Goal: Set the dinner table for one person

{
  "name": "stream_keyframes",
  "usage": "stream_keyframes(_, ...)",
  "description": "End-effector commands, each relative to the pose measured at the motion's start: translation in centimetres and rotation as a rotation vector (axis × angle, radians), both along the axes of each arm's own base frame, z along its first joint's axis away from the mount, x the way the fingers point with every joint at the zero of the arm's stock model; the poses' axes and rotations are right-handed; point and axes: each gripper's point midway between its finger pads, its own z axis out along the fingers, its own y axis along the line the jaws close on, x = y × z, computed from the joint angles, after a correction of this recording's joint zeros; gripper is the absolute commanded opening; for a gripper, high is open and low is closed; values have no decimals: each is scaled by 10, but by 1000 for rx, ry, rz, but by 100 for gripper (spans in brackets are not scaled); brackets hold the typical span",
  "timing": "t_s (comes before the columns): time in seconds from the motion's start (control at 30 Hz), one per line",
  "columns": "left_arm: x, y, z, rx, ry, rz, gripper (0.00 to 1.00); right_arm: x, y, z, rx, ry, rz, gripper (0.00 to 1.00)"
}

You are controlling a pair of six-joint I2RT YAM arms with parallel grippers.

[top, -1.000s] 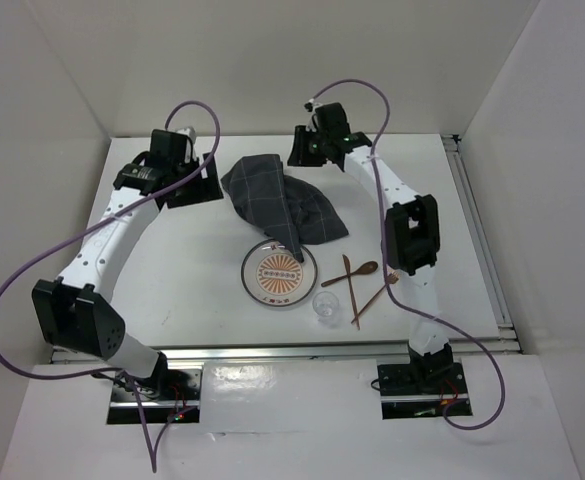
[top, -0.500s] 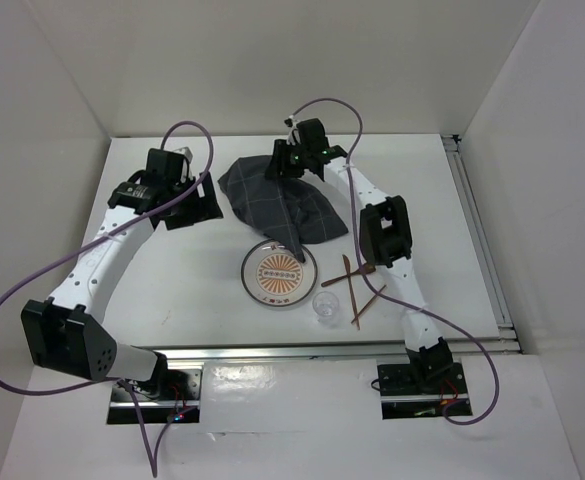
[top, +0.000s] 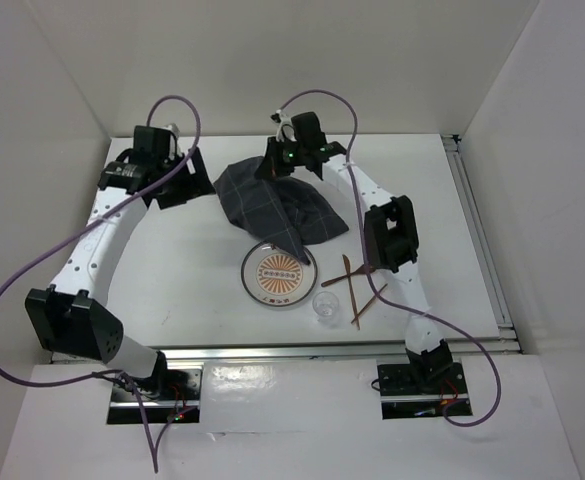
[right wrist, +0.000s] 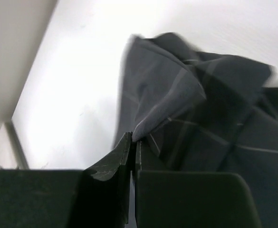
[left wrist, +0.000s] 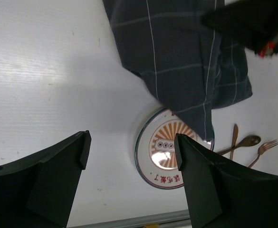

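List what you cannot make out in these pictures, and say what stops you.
Top view: the cloth covers the plate's far rim; whatever is under it is hidden.
Top view: the right arm hides the cutlery's far ends.
Left wrist view: a finger of the left gripper covers part of the plate.
Right wrist view: blurred; the right gripper, shut on a cloth fold, hides its own hold.

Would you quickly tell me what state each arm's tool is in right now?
Left tool: open, holding nothing.
Right tool: closed on a fold of the dark checked cloth mat.
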Motion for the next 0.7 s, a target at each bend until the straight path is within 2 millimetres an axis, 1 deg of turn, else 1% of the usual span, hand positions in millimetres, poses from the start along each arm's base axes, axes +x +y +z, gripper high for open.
stream_keyframes(0.0,21,24,23,-47,-33,77,89,-60,37,101,76,-208,199,0)
stream_keyframes(0.03,23,30,26,-66,-27,97,89,-72,42,102,65,-218,229,0)
stream_keyframes(0.07,29,35,36,-80,-52,106,89,-96,58,91,44,-206,275,0)
stream_keyframes(0.1,31,40,38,-96,-48,122,89,-109,63,86,25,-206,297,0)
stream_keyframes(0.13,35,51,39,-118,-48,140,89,-123,66,97,15,-252,324,0)
stream_keyframes(0.17,36,56,44,-137,-55,155,89,-151,81,81,-11,-235,379,0)
stream_keyframes(0.2,37,61,49,-150,-68,163,89,-165,86,80,-24,-250,405,0)
stream_keyframes(0.23,39,72,47,-183,-59,187,89,-175,87,81,-67,-292,413,0)
stream_keyframes(0.27,38,76,49,-206,-58,195,89,-205,99,68,-98,-290,470,0)
stream_keyframes(0.3,39,80,47,-221,-58,199,89,-216,100,62,-129,-301,486,0)
stream_keyframes(0.33,39,83,48,-235,-59,201,89,-221,99,56,-171,-318,481,1)
stream_keyframes(0.37,40,89,45,-259,-49,205,89,-230,96,56,-200,-323,487,9)
stream_keyframes(0.4,40,90,38,-271,-30,207,89,-236,91,45,-235,-304,483,19)
stream_keyframes(0.43,40,88,39,-280,-30,198,89,-235,84,43,-261,-301,463,26)
stream_keyframes(0.47,42,86,33,-289,-13,181,89,-238,81,61,-233,-320,448,30)
stream_keyframes(0.5,44,86,29,-290,-3,183,89,-226,65,59,-242,-308,401,33)
stream_keyframes(0.53,46,84,21,-307,20,172,89,-222,58,68,-221,-319,373,39)
stream_keyframes(0.57,48,82,18,-319,31,164,89,-218,52,97,-168,-363,333,43)
stream_keyframes(0.6,48,82,10,-322,53,168,88,-208,39,98,-169,-358,288,49)
stream_keyframes(0.63,48,78,6,-317,62,152,88,-203,32,106,-154,-363,263,51)
stream_keyframes(0.67,46,73,-5,-315,96,140,88,-203,24,118,-134,-360,234,54)
